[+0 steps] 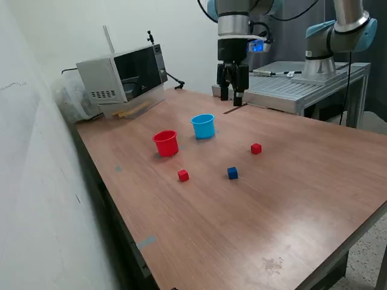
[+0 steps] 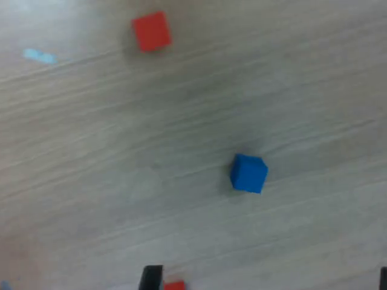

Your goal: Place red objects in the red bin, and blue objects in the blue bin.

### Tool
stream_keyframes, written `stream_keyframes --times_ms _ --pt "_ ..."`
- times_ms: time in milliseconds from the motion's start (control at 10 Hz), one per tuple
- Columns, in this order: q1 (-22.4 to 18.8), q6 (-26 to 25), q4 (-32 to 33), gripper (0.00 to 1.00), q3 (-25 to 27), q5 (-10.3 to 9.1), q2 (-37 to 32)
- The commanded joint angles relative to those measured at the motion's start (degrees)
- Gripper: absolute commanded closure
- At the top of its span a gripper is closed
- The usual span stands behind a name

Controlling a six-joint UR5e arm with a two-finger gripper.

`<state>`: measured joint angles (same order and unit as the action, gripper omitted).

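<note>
hand (image 1: 233, 93) open above table; blue cube (image 1: 233, 173) between red cubes (image 1: 183, 175).

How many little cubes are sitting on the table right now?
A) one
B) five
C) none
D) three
D: the exterior view shows one blue cube and two red ones, one in front of the red cup and one off toward the exterior view's right, all loose on the table.
</note>
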<state>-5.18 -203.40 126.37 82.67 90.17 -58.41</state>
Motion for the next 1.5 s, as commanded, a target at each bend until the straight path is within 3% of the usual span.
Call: stream_keyframes --times_ms 0,500,1000,1100,1400 --pt "-0.54 -5.33 0.27 0.00 -4.08 0.88 9.50" --pt "-0.54 -6.40 3.88 0.00 -7.51 1.49 20.16" --pt "-0.54 -6.40 5.46 0.00 -8.84 1.41 20.53" --pt "-0.62 -6.40 5.46 1.00 -8.49 1.50 20.53" --pt "-0.63 -6.13 5.20 1.00 -8.31 1.32 20.44"
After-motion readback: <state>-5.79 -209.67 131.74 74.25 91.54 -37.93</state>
